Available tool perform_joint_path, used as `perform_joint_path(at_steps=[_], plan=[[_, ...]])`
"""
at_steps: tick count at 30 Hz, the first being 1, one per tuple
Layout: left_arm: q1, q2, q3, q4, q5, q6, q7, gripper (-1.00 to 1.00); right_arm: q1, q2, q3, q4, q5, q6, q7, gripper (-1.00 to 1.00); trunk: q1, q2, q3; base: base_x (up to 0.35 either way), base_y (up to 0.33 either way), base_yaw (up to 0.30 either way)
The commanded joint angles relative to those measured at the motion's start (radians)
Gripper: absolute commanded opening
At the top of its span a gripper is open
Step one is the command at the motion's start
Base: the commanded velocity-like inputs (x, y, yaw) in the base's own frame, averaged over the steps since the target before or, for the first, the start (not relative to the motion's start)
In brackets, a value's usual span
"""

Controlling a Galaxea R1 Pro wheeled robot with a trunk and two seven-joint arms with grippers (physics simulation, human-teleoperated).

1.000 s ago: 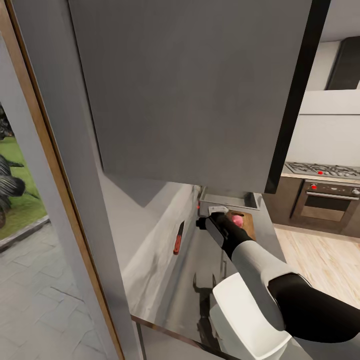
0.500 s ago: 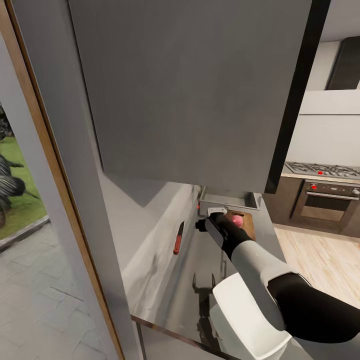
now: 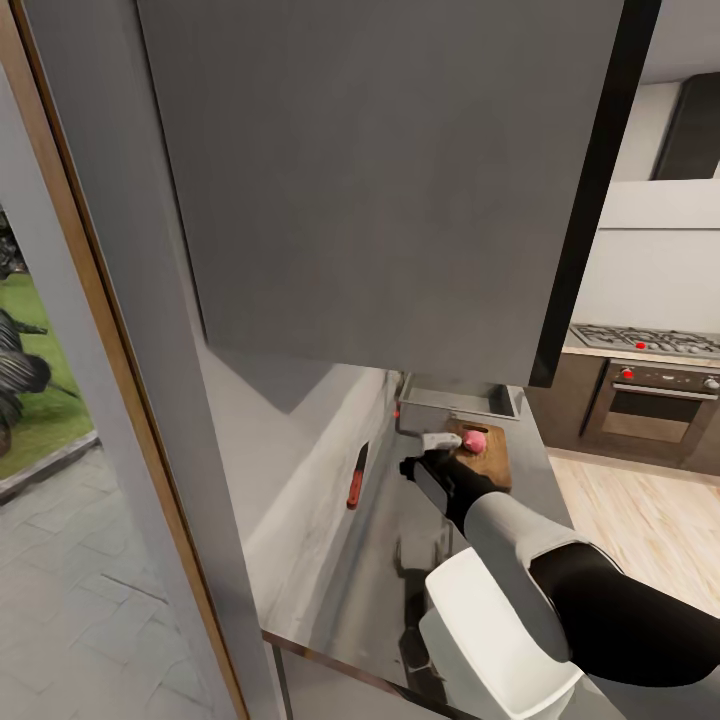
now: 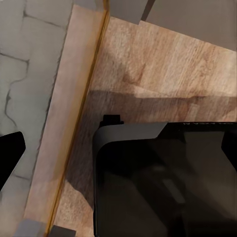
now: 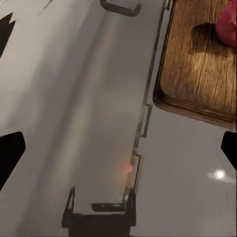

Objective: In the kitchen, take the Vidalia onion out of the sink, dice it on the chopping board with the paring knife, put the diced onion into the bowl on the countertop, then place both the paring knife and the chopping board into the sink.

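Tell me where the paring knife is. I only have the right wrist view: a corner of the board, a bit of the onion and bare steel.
Observer: The paring knife lies along the foot of the left-hand wall, left of the right tool as the head view shows it, handle nearer the robot.
Operator: Is the onion whole?
Observer: Yes. The Vidalia onion sits uncut on the chopping board, and the open tool is off it.
Operator: What's past the board?
Observer: The sink, its far part hidden behind the wall cabinet.
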Motion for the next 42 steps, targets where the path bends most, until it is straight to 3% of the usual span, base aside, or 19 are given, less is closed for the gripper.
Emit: perform_joint_path(at_steps=[1, 4, 11, 18, 33, 42], plan=[[-0.001, -0.001, -0.008, 0.004, 0.009, -0.005, -0.004, 1.0, 0.0, 0.0, 0.007, 0.0, 0.004, -0.006, -0.024, 1.0, 0.001, -0.002, -0.001, 0.0, 0.0, 0.0], [-0.001, -0.001, -0.008, 0.004, 0.009, -0.005, -0.004, 1.0, 0.0, 0.0, 0.007, 0.002, 0.03, -0.04, -0.056, 1.0, 0.001, -0.002, -0.001, 0.0, 0.0, 0.0], [-0.001, 0.0, -0.008, 0.004, 0.009, -0.005, -0.002, 1.0, 0.0, 0.0, 0.009, 0.002, 0.037, -0.052, -0.063, 1.0, 0.001, -0.002, -0.001, 0.0, 0.0, 0.0], [-0.001, 0.003, -0.008, 0.004, 0.009, -0.005, -0.002, 1.0, 0.0, 0.0, 0.007, 0.002, 0.036, -0.055, 0.016, 1.0, 0.001, -0.002, -0.001, 0.0, 0.0, 0.066], [-0.001, 0.001, -0.008, 0.004, 0.009, -0.005, -0.002, 1.0, 0.0, 0.0, 0.007, 0.002, 0.037, -0.055, 0.023, 1.0, 0.001, -0.002, -0.001, 0.0, 0.0, 0.267], [-0.001, -0.001, -0.008, 0.004, 0.009, -0.005, -0.002, 1.0, 0.001, 0.0, 0.006, 0.002, 0.037, -0.055, 0.025, 1.0, 0.001, -0.002, -0.002, 0.0, 0.0, 0.046]])
